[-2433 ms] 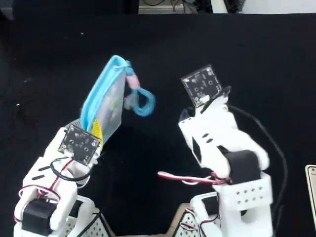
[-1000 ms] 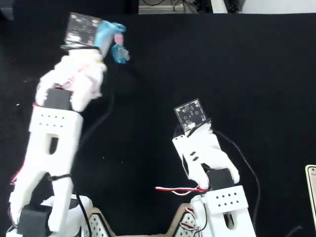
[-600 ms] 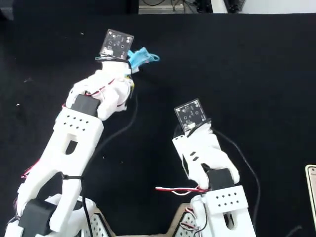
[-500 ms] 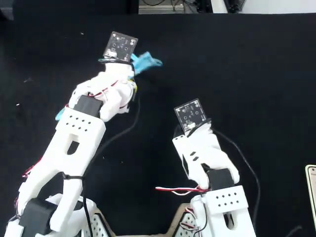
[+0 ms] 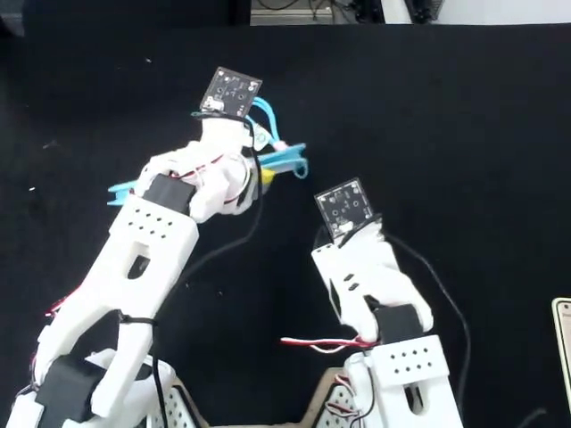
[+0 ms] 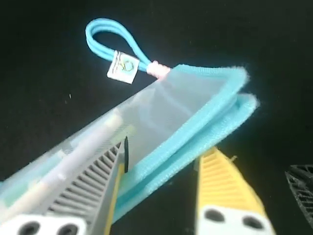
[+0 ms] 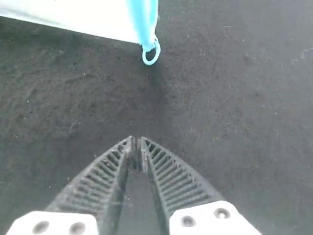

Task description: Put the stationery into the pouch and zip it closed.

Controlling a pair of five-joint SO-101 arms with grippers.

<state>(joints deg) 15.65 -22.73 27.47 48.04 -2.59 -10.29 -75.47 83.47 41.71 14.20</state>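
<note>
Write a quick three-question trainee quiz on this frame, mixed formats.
1. True or false: the right gripper holds the pouch.
2. What colour is the pouch's edge trim? A) red B) blue C) green
3. Fill in: the right gripper's fingers are ___.
Key: 1 false, neither gripper holds it; 2 B; 3 shut.

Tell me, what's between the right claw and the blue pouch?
Nothing but bare black table, seen in the right wrist view, between the right claw and the pouch with its dangling ring.
</note>
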